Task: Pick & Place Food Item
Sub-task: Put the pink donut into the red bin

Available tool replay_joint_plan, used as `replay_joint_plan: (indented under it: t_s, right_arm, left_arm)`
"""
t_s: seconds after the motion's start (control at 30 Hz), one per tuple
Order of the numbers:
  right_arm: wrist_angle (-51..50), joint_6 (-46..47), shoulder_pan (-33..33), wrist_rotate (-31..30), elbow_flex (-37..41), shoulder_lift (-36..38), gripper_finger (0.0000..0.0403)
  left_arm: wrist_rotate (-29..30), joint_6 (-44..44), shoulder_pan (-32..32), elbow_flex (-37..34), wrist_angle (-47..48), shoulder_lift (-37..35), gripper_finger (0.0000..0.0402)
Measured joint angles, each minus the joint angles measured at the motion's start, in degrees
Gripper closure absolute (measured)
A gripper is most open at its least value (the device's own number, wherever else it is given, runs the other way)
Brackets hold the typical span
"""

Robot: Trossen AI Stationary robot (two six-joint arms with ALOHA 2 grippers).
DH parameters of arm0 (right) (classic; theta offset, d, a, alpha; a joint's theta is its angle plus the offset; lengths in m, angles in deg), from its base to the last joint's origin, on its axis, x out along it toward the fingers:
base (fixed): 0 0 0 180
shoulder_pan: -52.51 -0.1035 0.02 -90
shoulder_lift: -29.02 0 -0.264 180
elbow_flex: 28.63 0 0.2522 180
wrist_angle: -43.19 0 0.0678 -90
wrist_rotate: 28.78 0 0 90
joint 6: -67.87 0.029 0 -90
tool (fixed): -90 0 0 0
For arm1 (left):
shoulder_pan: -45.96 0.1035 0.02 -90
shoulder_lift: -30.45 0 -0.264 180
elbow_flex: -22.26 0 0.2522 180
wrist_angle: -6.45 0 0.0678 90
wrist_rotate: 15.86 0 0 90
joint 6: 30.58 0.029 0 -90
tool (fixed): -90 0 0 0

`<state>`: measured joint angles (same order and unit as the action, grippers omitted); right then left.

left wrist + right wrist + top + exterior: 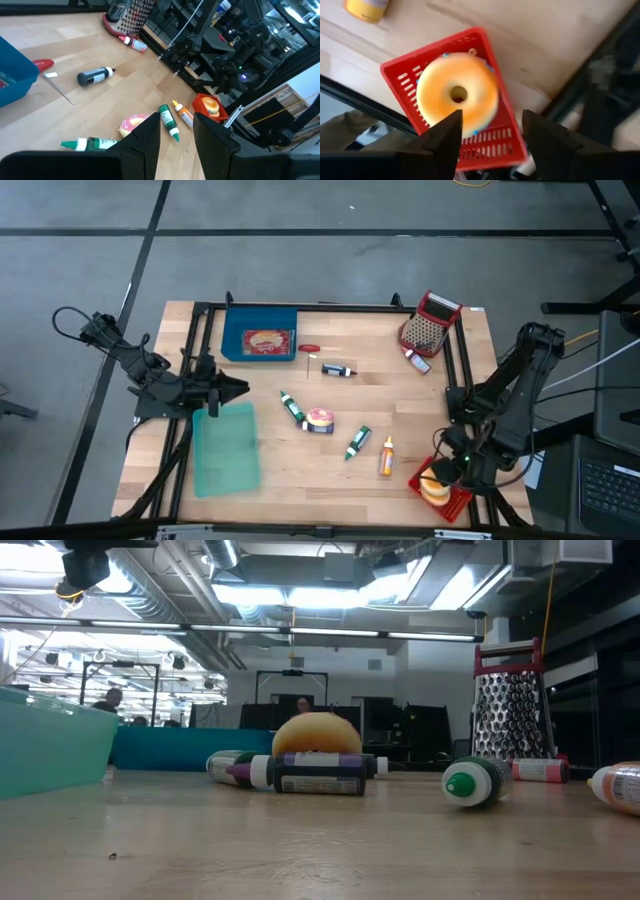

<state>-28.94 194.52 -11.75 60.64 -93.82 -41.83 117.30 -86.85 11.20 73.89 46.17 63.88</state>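
Observation:
An orange-glazed donut (457, 95) lies flat in a small red basket (490, 142) at the table's near right corner; the basket (452, 502) also shows in the high view. My right gripper (492, 125) hangs just above them, pointing down. It is open, with the donut's near edge below the gap. A second, pink-frosted donut (320, 419) rests on the table's middle among the bottles. My left gripper (177, 125) waits open and empty over the left side (240, 388), above the teal bin.
A teal bin (225, 448) stands at the near left and a blue tray (232, 348) with a food pack at the far left. A grater (428, 328) is at the far right. Green (356, 442), orange (386, 457) and dark (338, 369) bottles lie mid-table.

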Motion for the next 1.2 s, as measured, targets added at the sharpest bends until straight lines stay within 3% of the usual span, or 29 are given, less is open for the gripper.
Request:
replay_joint_plan:
  t_s: [0.1, 0.17, 0.23, 0.4, 0.5, 0.6, 0.83, 1.03, 1.2]
  right_arm:
    - [-7.35, 0.11, 0.55, -1.37, -5.41, 0.0, 0.0182]
    - [-10.51, 0.04, 1.58, -5.53, -9.08, 0.02, 0.0181]
    - [-12.13, -1.08, 3.57, -11.94, -12.22, 0.04, 0.0182]
    - [-11.9, -7.0, 11.02, -35.09, -18.66, 0.04, 0.0198]
    - [-8.29, -19.47, 17.97, -39.24, -21.82, -0.73, 0.0209]
    - [-1.06, -37.23, 25.7, -35.76, -23.58, -2.73, 0.0218]
    - [15.03, -67.32, 40.81, -16.69, -23.73, -12.36, 0.023]
    - [24.0, -81.18, 48.87, -2.76, -23.73, -20.75, 0.0233]
    - [31.05, -86.35, 53.45, 6.01, -23.73, -25.99, 0.0233]
  left_arm:
    - [0.87, 0.59, 0.02, 0.0, 0.0, -0.05, 0.029]
    - [0.87, 1.03, 0.0, 0.0, -0.08, -0.25, 0.029]
    - [1.76, 1.45, 0.0, 0.0, -1.08, -0.33, 0.029]
    - [2.4, 5.76, 0.02, 0.0, -5.13, -0.28, 0.029]
    - [2.43, 8.27, 0.02, 0.0, -7.25, -0.33, 0.029]
    - [2.43, 9.52, 0.02, 0.0, -7.89, -0.31, 0.029]
    - [1.86, 10.1, 0.0, 0.0, -7.82, -0.28, 0.029]
    - [1.86, 11.01, 0.0, 0.0, -7.82, -0.28, 0.029]
    - [1.9, 11.53, 0.0, 0.0, -7.8, -0.28, 0.029]
